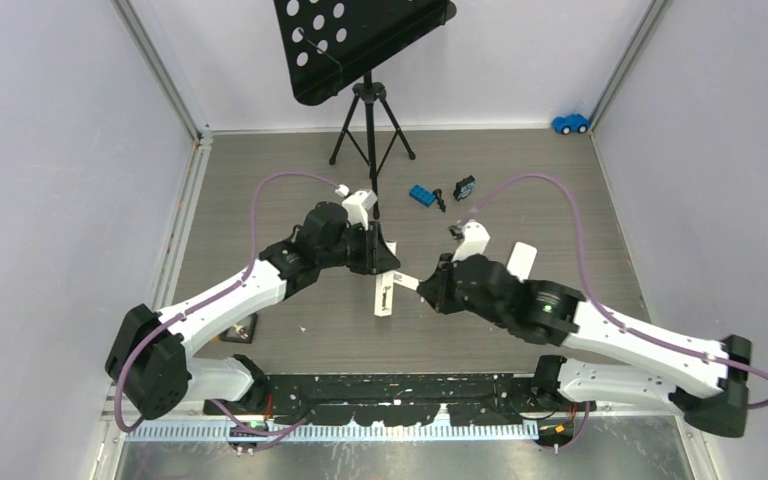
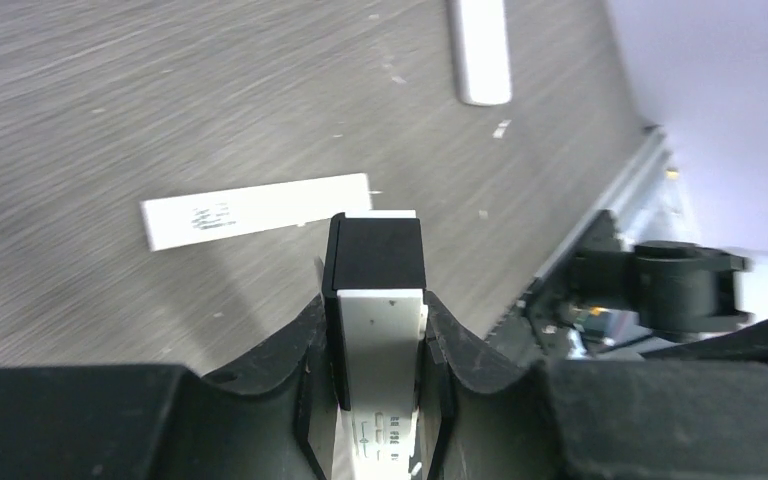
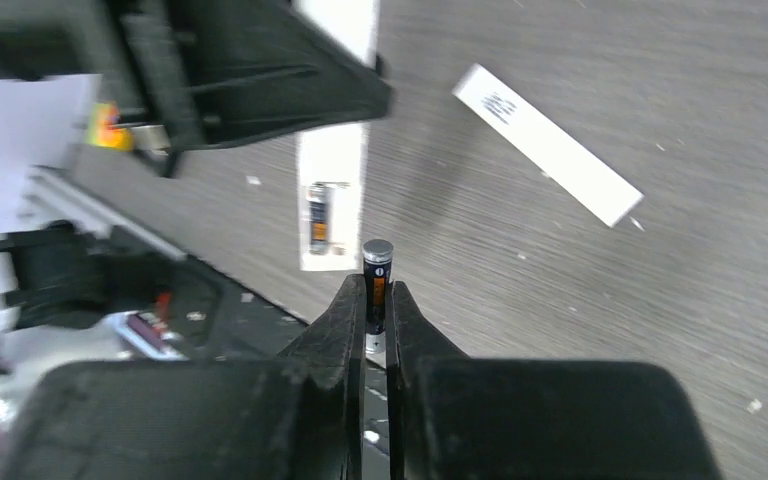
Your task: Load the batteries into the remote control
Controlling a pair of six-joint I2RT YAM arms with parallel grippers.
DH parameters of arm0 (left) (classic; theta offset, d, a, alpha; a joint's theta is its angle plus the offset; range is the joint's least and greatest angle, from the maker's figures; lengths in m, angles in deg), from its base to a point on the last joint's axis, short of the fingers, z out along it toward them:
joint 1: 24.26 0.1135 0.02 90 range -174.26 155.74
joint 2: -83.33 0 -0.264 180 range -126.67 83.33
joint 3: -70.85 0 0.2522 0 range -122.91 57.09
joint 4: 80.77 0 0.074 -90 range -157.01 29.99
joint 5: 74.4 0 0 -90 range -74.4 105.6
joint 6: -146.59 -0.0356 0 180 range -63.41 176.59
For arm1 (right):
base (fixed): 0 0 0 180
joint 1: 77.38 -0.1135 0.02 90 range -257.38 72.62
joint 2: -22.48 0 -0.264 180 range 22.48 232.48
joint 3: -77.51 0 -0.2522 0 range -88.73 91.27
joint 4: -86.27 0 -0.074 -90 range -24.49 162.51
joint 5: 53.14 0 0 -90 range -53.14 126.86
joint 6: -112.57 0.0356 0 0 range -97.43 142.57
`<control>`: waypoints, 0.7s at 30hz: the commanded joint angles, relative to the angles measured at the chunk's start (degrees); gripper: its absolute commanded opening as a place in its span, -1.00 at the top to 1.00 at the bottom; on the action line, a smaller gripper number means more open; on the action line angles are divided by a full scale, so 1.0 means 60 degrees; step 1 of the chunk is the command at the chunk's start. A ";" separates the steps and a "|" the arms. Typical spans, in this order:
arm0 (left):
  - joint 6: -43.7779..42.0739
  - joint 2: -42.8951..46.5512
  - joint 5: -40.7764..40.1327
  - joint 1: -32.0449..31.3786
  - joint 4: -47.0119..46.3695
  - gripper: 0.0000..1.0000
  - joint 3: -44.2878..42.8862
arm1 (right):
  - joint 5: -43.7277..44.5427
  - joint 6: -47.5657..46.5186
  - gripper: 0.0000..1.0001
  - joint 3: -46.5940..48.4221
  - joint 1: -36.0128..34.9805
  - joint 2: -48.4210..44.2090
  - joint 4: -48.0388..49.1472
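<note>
My left gripper is shut on the remote control, a white bar with a black end section, held on edge above the floor. It shows as a long white bar in the top view. In the right wrist view the remote has one battery lying in its open bay. My right gripper is shut on a second battery, dark with an orange band. Its silvery end stands just off the remote's near corner.
A white printed strip lies below the remote. Another white bar lies to the right. Behind are a blue brick, a black-and-blue block, a stand's tripod and a toy car.
</note>
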 commanded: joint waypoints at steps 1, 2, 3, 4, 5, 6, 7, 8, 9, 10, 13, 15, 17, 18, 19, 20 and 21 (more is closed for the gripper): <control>0.0822 -0.0003 0.2334 0.0347 -0.1797 1.00 -0.0321 | -0.0748 -0.0318 0.89 -0.0197 -0.0025 -0.0949 0.1167; 0.1066 0.0005 0.2447 0.0463 -0.1814 1.00 -0.0288 | -0.0762 -0.0283 0.89 -0.0009 -0.0025 -0.0881 0.0984; 0.1421 0.0017 0.2571 0.0606 -0.1957 1.00 -0.0198 | -0.0742 -0.0227 0.89 0.0192 -0.0025 -0.0716 0.0745; 0.1846 0.0031 0.2757 0.0754 -0.2193 1.00 -0.0040 | -0.0655 -0.0105 0.89 0.0438 -0.0025 -0.0497 0.0316; 0.2296 0.0037 0.3078 0.0939 -0.2544 1.00 0.0139 | -0.0536 0.0105 0.89 0.0704 -0.0025 -0.0277 -0.0025; 0.2768 0.0034 0.3267 0.1153 -0.2857 1.00 0.0414 | -0.0452 0.0321 0.89 0.0953 -0.0018 -0.0014 -0.0399; 0.3188 0.0020 0.3435 0.1285 -0.3151 1.00 0.0620 | -0.0392 0.0585 0.89 0.1259 0.0045 0.0250 -0.0882; 0.3552 -0.0020 0.3610 0.1434 -0.3442 1.00 0.0781 | -0.0476 0.0762 0.89 0.1524 0.0141 0.0501 -0.1235; 0.3804 -0.0054 0.3674 0.1546 -0.3548 1.00 0.0904 | -0.0765 0.0854 0.88 0.1674 0.0199 0.0677 -0.1328; 0.3961 -0.0088 0.3726 0.1600 -0.3519 1.00 0.0967 | -0.1095 0.0950 0.88 0.1770 0.0206 0.0779 -0.1278; 0.4159 -0.0092 0.3786 0.1627 -0.3650 1.00 0.1167 | -0.1504 0.1111 0.88 0.2045 0.0224 0.1067 -0.1211; 0.4331 -0.0048 0.3816 0.1677 -0.3819 1.00 0.1308 | -0.1548 0.1092 0.88 0.2337 0.0224 0.1334 -0.1457; 0.4454 0.0016 0.3853 0.1726 -0.3964 1.00 0.1408 | -0.1649 0.1009 0.88 0.2535 0.0238 0.1553 -0.1527; 0.4479 0.0037 0.3904 0.1741 -0.3980 1.00 0.1427 | -0.1737 0.0949 0.88 0.2610 0.0235 0.1641 -0.1486; 0.4499 0.0045 0.3962 0.1765 -0.4000 1.00 0.1450 | -0.1862 0.0837 0.87 0.2674 0.0238 0.1727 -0.1428; 0.4529 0.0068 0.3998 0.1774 -0.4054 1.00 0.1489 | -0.1963 0.0741 0.87 0.2743 0.0238 0.1845 -0.1389; 0.4569 0.0098 0.4012 0.1788 -0.4100 1.00 0.1520 | -0.2002 0.0659 0.87 0.2819 0.0251 0.1967 -0.1395</control>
